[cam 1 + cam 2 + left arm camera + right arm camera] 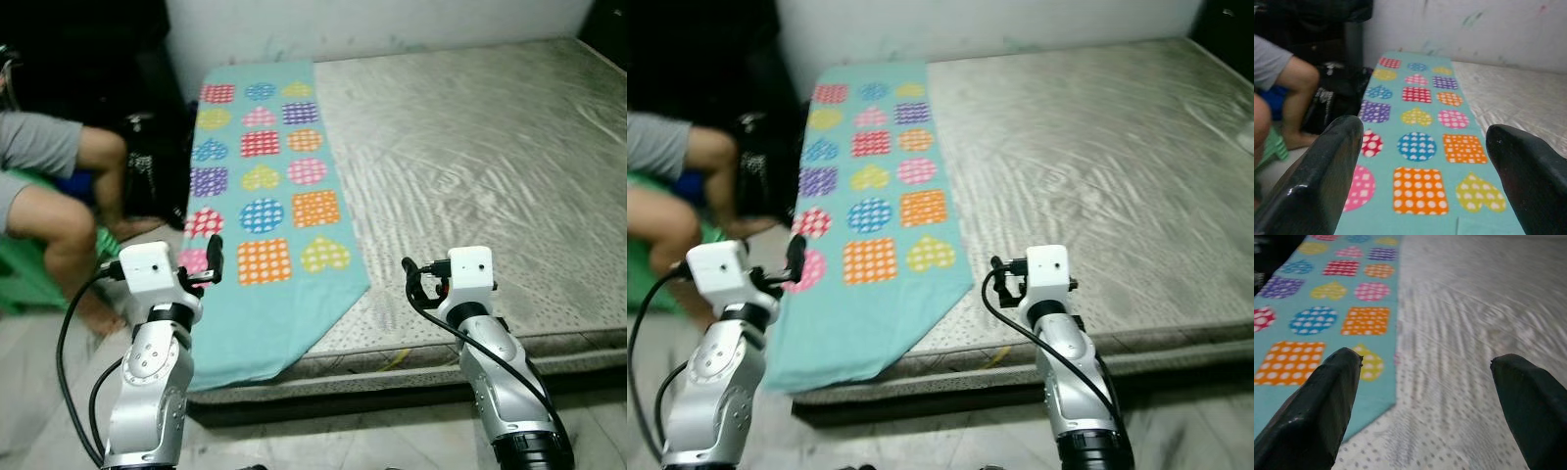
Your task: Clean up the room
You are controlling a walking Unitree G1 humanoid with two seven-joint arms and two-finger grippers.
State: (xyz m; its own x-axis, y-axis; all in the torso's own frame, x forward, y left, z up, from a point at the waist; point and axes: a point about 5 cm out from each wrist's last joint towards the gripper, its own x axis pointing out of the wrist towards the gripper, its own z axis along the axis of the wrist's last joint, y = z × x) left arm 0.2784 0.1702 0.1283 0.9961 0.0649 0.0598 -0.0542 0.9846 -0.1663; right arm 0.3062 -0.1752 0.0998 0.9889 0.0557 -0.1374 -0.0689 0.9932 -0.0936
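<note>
A teal blanket (265,196) with coloured dotted hearts, circles and squares lies flat along the left side of a bare grey mattress (470,147), its near corner hanging over the mattress edge. My left gripper (204,262) is open above the blanket's near left edge; the blanket (1420,147) spreads out between its fingers. My right gripper (419,277) is open over the mattress near its front edge, just right of the blanket's corner (1366,396). Neither holds anything.
A person (49,196) sits on a green stool (29,274) at the left, bare legs close to my left arm. Dark bags (147,157) stand between the person and the bed. A white wall (372,24) backs the mattress. Pale tile floor (323,441) lies below the front edge.
</note>
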